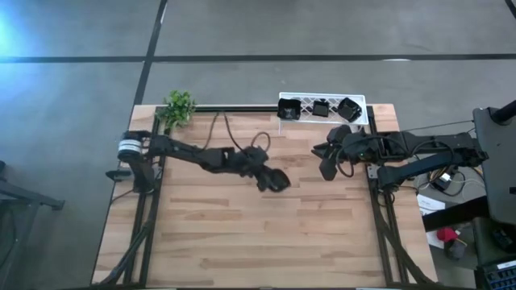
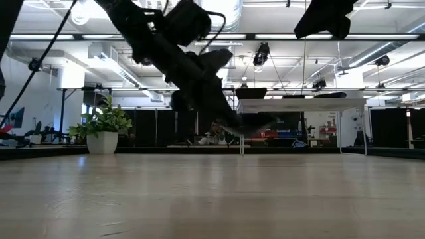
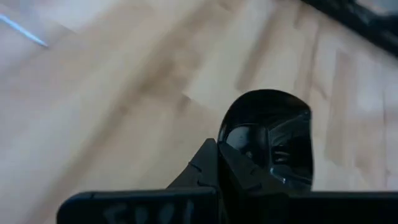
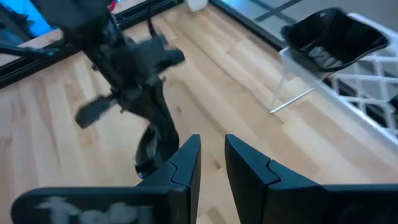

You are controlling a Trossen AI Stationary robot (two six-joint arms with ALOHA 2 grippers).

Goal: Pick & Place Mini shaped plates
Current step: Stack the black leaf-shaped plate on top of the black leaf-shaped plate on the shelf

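Leftmost, small green plant (image 1: pixel 179 107) at the table's (image 1: pixel 242 242) back edge. Left gripper (image 1: pixel 276 181) over table centre, jaws clamped on a round dark mini plate (image 3: pixel 273 134), held off the wood. Right gripper (image 1: pixel 329 158) just beyond, jaws apart, holding nothing. Three more plates (image 1: pixel 321 109) sit on the white rack (image 1: pixel 364 114) at back right.

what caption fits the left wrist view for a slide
Left gripper shut on a glossy black mini plate, carried above the wooden table.
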